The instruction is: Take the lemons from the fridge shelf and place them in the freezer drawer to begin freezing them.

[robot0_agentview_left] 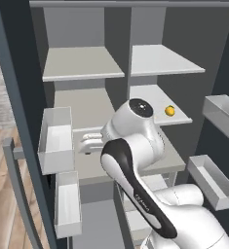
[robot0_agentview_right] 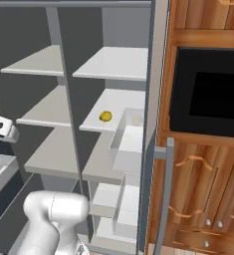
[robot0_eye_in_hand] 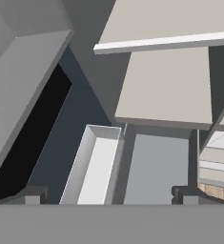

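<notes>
Open fridge, grey shelves; two lemons sit on the right middle shelf (robot0_agentview_left: 157, 104). Wooden cabinets (robot0_agentview_right: 203, 199) stand alongside. Fingers (robot0_eye_in_hand: 189, 193) spread apart, empty, tips cut off below.

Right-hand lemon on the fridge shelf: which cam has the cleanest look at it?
Left base view: the lemon sits unobstructed on the right-hand shelf, just beyond the arm. The right base view shows the other one, farther off, on that shelf beside a white door bin.
</notes>
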